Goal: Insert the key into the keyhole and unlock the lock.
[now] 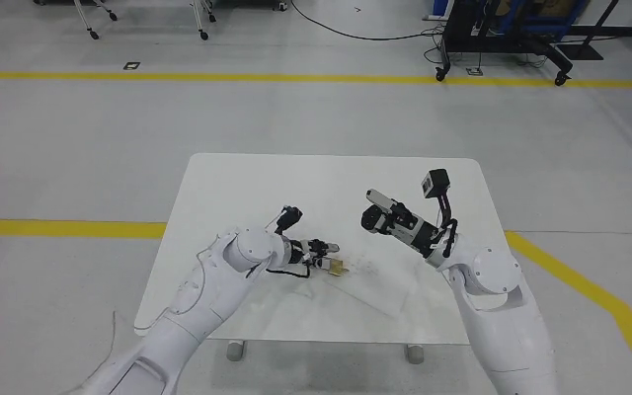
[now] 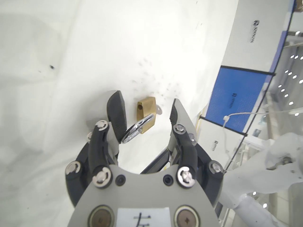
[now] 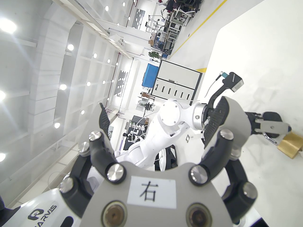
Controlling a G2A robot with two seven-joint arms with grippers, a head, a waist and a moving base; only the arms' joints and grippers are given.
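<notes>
White surface point(image 1: 296, 188), grey floor with yellow lines around it. On your left, the left hand point(image 2: 145, 100) sits low over the surface, fingers spread wide, gripping nothing. Between those fingers lies the brass lock point(image 2: 146, 116), its silver shackle point(image 2: 136, 128) angled back toward one finger. A small silver tab point(image 2: 159, 110) shows just beside the lock; you cannot tell whether it is the key. Farther right, the right hand point(image 1: 373, 209) hangs above the surface, spread wide and empty.

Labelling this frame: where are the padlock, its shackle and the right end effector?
padlock point(image 2: 149, 109): left wrist view, brass body.
shackle point(image 2: 132, 132): left wrist view, silver bend.
right end effector point(image 3: 163, 103): right wrist view, between fingertips.
</notes>
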